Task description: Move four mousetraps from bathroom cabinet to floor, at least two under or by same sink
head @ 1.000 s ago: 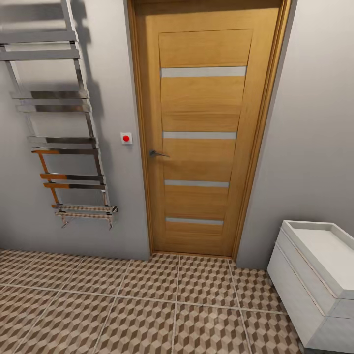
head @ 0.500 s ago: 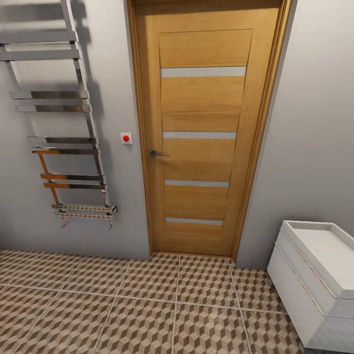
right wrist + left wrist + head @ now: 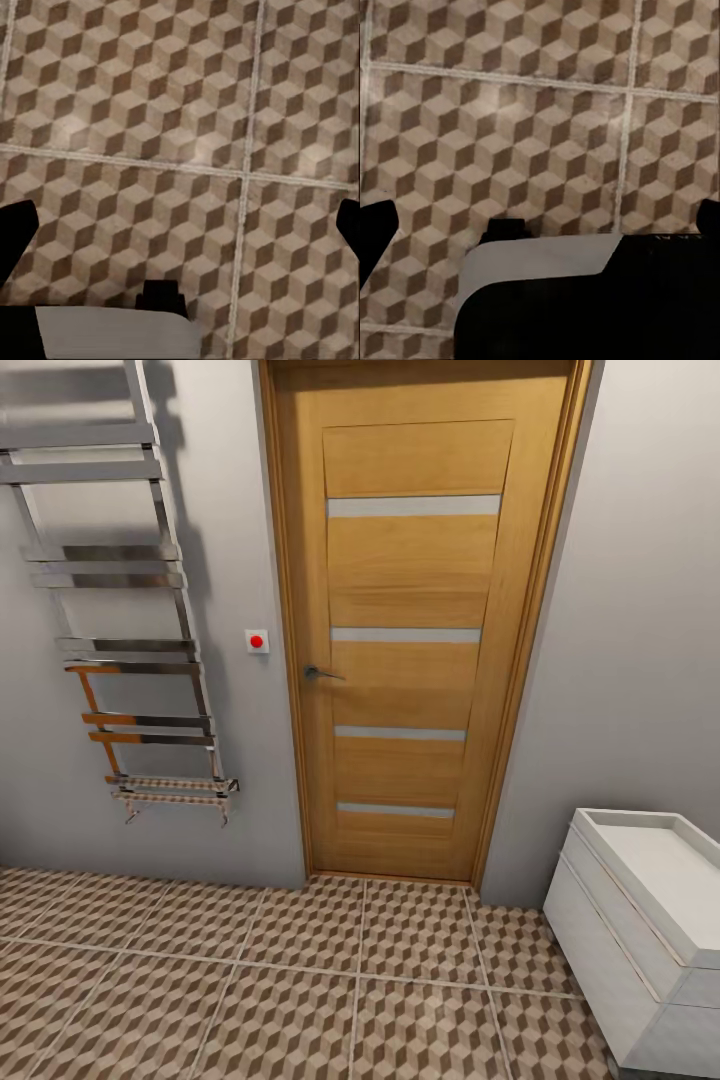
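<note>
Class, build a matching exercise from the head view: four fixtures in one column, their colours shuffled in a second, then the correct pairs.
Column A:
1. door
2. towel rail
3. wall button
4. bathroom sink

Column B:
a. white
b. red
c. orange-brown wood
d. chrome

Pairs: 1-c, 2-d, 3-b, 4-a

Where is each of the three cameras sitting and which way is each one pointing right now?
Head view: high on the robot, facing a closed wooden door, towel rail at left, white sink at lower right.
Left wrist view: on the left arm, looking down at the tiled floor; dark fingertips at the edges.
Right wrist view: on the right arm, looking down at the floor; dark fingertips at the edges.
Shared: all three show the cube-pattern floor.
</note>
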Robot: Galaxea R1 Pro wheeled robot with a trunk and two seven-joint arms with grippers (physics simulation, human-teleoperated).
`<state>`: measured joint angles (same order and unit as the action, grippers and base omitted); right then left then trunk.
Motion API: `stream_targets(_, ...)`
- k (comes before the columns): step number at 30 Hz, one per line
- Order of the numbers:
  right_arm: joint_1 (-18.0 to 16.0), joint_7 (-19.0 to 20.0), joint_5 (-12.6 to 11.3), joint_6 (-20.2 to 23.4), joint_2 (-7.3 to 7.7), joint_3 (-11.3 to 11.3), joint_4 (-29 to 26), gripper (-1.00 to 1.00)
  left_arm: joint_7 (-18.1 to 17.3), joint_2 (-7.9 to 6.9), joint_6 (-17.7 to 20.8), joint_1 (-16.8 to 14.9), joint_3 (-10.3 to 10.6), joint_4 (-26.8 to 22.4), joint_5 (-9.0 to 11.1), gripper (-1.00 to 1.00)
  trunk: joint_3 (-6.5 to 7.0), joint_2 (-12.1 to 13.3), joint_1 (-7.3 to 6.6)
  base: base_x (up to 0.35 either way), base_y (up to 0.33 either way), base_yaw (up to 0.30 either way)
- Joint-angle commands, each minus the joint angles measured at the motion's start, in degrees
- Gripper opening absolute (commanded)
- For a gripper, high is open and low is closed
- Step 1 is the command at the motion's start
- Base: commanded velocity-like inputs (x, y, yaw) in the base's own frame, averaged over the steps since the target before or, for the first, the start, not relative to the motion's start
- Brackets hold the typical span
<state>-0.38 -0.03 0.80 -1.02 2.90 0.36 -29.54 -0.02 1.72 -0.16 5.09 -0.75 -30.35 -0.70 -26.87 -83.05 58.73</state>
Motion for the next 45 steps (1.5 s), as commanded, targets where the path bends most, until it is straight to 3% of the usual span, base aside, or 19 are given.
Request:
stream_targets(1,-0.4,0.0,0.1,-0.1,0.21,0.0,-0.9,1.00,0.0,-0.21,0.6,-0.3,-0.1,-1.2,-0.1,1.00,-0.06,0.0,0.00,0.000,0.000,0.000)
stream_targets(6,-5.6,0.1,0.2,1.7,1.87,0.1,-3.5,1.00,-0.3,-0.92,8.3,-3.5,-0.3,-7.4,0.0,1.00,-0.06,0.0,0.00,0.000,0.000,0.000)
stream_targets(8,-10.9,0.2,0.4,7.7,3.57,0.1,-3.9,1.00,-0.3,-1.04,13.1,-5.5,-0.4,-11.4,0.0,1.00,-0.06,0.0,0.00,0.000,0.000,0.000)
stream_targets(10,-13.5,0.4,0.6,11.4,4.81,0.1,-4.0,1.00,-0.4,-1.07,14.6,-6.7,-0.4,-12.9,0.0,1.00,-0.06,0.0,0.00,0.000,0.000,0.000)
stream_targets(14,-16.9,2.2,0.6,14.1,6.59,0.1,-4.0,1.00,-0.4,-1.13,15.7,-9.0,-0.6,-13.8,0.0,1.00,-0.06,0.0,0.00,0.000,0.000,0.000)
stream_targets(16,-18.1,3.8,0.5,14.8,7.21,0.0,-3.9,1.00,-0.4,-1.24,16.1,-10.3,-2.0,-14.0,0.0,1.00,-0.06,0.0,0.00,0.000,0.000,0.000)
stream_targets(22,-18.8,5.0,0.3,14.9,7.60,0.4,-3.5,1.00,-0.6,-1.43,16.0,-11.2,-6.8,-13.5,0.1,1.00,-0.06,0.0,0.00,0.000,0.000,0.000)
stream_targets(25,-18.8,5.4,0.3,14.9,7.63,0.6,-3.0,1.00,-0.7,-1.45,15.6,-11.3,-7.5,-11.7,0.1,1.00,-0.06,0.0,0.00,0.000,0.000,0.000)
stream_targets(34,-18.9,5.6,0.6,13.6,7.51,0.6,-1.9,1.00,-0.6,-1.09,15.4,-11.3,-7.7,-10.5,0.0,1.00,-0.06,0.0,0.00,0.000,0.000,0.000)
stream_targets(45,-18.9,5.1,0.7,13.4,7.47,0.6,-1.6,1.00,-0.6,-1.43,15.1,-11.3,-7.8,-9.4,-0.1,1.00,1.91,4.4,-2.42,0.000,0.000,0.109)
